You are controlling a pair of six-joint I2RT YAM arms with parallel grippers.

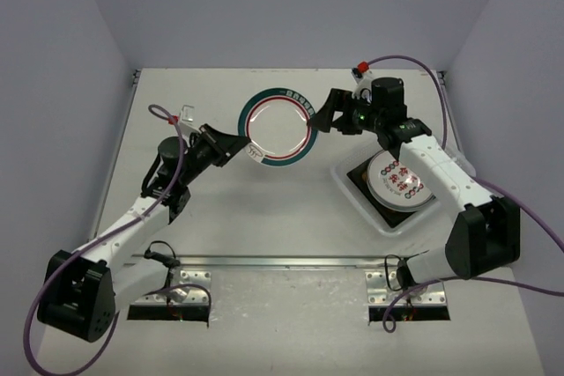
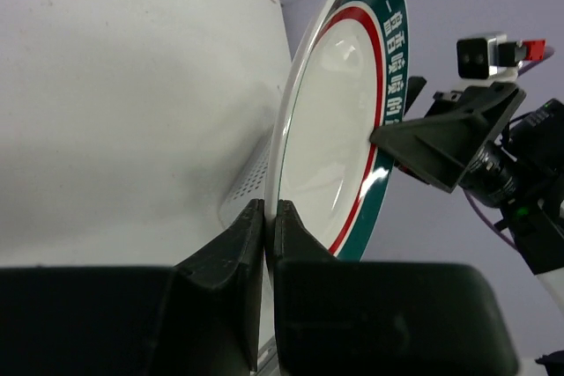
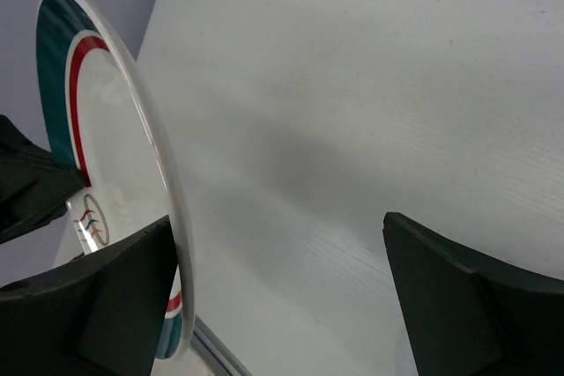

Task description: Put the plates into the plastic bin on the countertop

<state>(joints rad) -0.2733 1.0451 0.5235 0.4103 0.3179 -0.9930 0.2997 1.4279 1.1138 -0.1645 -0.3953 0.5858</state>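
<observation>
Top external view: the white tabletop (image 1: 264, 217) is mostly bare. The plastic bin (image 1: 363, 209) sits right of centre with a red-motif plate (image 1: 401, 180) already inside, on top of something dark and square.

My worry is the handover. The teal-and-red-rimmed round plate (image 1: 280, 125) at upper centre looks lifted off the surface, and only one side has a real grip on it. If the left pincer (image 1: 240, 149) lets go before the other one bites, the plate drops flat and could chip or skid. If the two arms pull against each other, that thin edge-pinch could slip. The bin is also only a bit wider than a plate, so coming in tilted or off-centre could catch its wall or clack onto the plate inside.

Where things sit: the left pincer is clamped tight on the plate's lower-left rim, fingers nearly together with the rim sandwiched between them. The right pincer (image 1: 319, 117) is at the plate's right edge with its jaws wide apart. In the right wrist view the rim runs just beside one finger, well away from the other, so it isn't gripped there.
</observation>
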